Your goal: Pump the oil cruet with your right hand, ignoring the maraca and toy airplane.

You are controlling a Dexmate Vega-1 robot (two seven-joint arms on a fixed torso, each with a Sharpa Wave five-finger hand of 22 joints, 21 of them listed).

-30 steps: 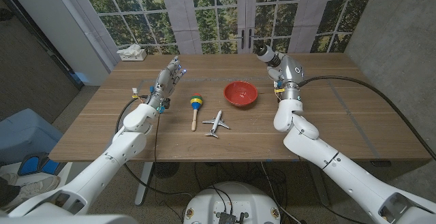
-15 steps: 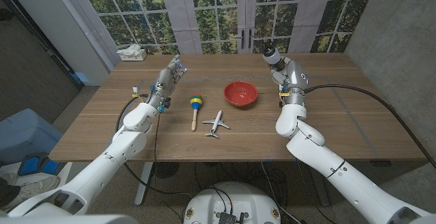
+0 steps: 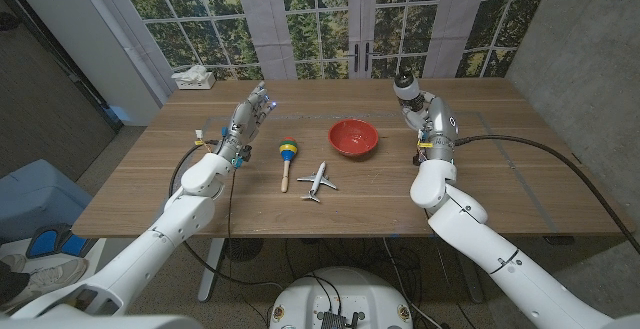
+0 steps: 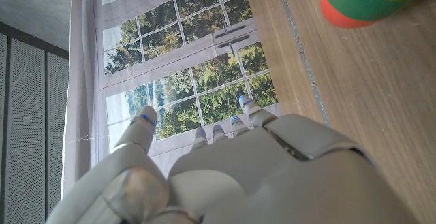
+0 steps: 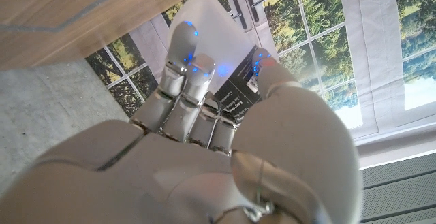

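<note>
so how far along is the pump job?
Done: the right hand holds the cruet, fingers wrapped round its body in the right wrist view. In hand: positioning; no press on the pump head visible. Left: the pumping itself. Maraca and airplane lie untouched.

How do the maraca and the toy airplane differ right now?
The maraca has a green, yellow and red head on a plain wooden handle; the toy airplane is white with dark trim. The maraca is a straight stick shape; the airplane has spread wings. Both lie untouched on the table, side by side.
</note>
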